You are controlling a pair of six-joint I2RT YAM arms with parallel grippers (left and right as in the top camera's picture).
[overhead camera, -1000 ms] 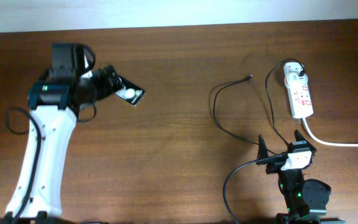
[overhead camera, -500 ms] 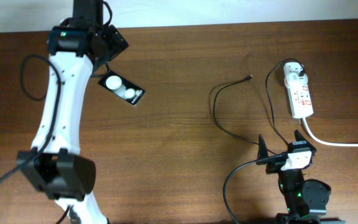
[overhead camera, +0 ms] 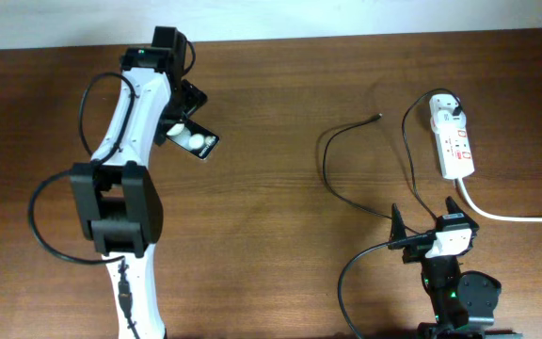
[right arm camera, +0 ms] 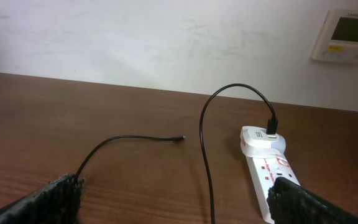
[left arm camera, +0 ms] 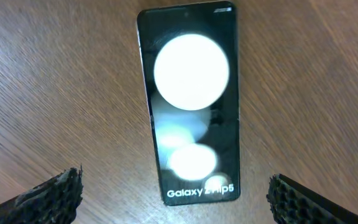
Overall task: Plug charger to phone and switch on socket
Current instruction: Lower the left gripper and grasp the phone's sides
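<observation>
The black phone (overhead camera: 196, 141) lies flat at the table's far left, its face reflecting two white spots. In the left wrist view the phone (left arm camera: 188, 106) lies lengthwise between my fingers, lettering end nearest. My left gripper (overhead camera: 181, 111) hovers open over it; it shows in the left wrist view (left arm camera: 179, 208) with jaws wide apart. The charger cable (overhead camera: 328, 160) loops across the right side, its connector tip (overhead camera: 376, 118) lying free on the wood. Its white adapter (overhead camera: 448, 106) sits in the socket strip (overhead camera: 456, 149). My right gripper (overhead camera: 424, 215) is open and empty near the front edge.
The thick white cord (overhead camera: 516, 217) runs from the strip to the right edge. In the right wrist view the cable tip (right arm camera: 179, 138), adapter (right arm camera: 263, 138) and strip (right arm camera: 272, 177) lie ahead; a wall thermostat (right arm camera: 347, 34) hangs behind the table.
My left arm has come lower at the far left, and its gripper now points down over the phone. The phone, the cable and the right arm have not moved.
</observation>
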